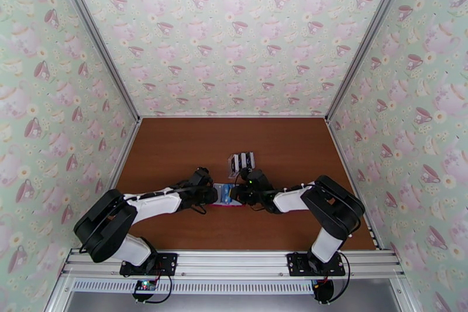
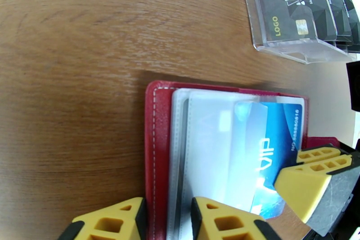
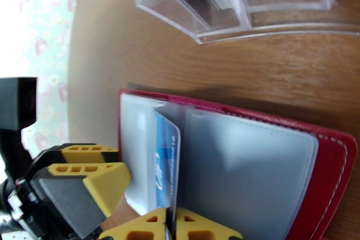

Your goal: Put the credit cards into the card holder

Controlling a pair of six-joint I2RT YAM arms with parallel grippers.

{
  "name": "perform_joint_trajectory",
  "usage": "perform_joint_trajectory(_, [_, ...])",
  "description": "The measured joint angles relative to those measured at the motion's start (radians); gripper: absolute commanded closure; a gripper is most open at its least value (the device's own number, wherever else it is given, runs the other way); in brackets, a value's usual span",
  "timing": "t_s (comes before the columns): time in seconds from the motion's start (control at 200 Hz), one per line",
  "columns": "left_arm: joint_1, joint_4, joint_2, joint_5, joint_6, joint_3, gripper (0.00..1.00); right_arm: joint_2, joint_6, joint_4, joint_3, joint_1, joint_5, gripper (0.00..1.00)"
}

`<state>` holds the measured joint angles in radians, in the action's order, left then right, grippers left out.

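Right gripper has its jaws pinched on the blue credit card, half inside a clear sleeve of the red card holder lying open on the worktop. Left gripper is open astride the holder's left edge – keep it there and slide the card in flat. More cards wait in the clear stand beyond.

Even, bright light fills the overhead view. Both wrist views bend strongly at the edges; glare blows out the wallpapered wall, and the clear stand looks blurred.
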<state>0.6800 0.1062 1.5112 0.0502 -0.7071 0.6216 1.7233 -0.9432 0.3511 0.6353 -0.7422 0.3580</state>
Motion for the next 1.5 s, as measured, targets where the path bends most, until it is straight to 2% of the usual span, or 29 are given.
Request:
perform_joint_trajectory(0.381, [0.004,-0.006,0.008,0.001,0.003,0.004,0.69,-0.024,0.074,-0.298,0.126,-0.027,-0.1,0.69])
perform_joint_trajectory(0.731, [0.004,-0.003,0.029,0.019,0.015,0.026,0.76,-0.014,0.129,-0.497,0.227,-0.061,-0.191,0.69])
perform_joint_trajectory(1.112, [0.004,-0.003,0.039,0.031,0.026,0.035,0.76,0.029,0.164,-0.605,0.313,-0.101,-0.248,0.71])
perform_joint_trajectory(1.498, [-0.001,-0.007,0.041,0.042,0.027,0.035,0.78,0.034,0.164,-0.644,0.344,-0.122,-0.251,0.71])
